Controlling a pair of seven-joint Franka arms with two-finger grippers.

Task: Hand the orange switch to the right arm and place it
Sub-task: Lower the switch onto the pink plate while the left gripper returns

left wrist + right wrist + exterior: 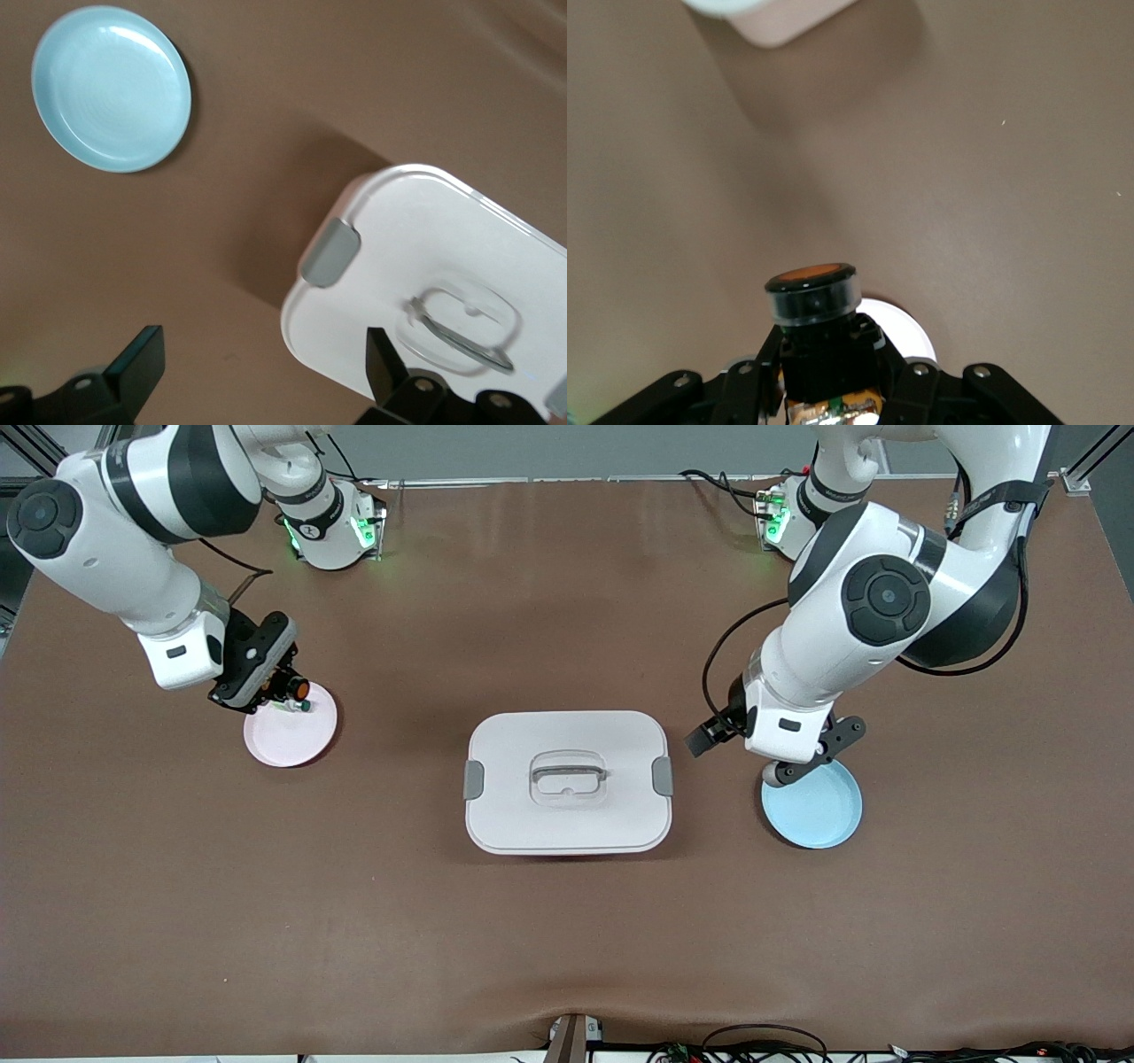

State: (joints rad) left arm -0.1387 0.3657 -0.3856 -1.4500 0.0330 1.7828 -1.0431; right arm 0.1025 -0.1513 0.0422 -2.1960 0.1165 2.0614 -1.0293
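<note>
Right claw clenched on orange switch, over pink plate | left claw released, moving between white box and blue plate | judgement: lower gently, release only once the switch rests on the plate.

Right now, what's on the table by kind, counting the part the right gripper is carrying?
Plates: 2, a pink plate and a blue plate
Lidded white box: 1
Switch parts: 2, the orange switch shut in the right gripper over the pink plate, and a pale green-tipped part on that plate
Total: 5
</note>
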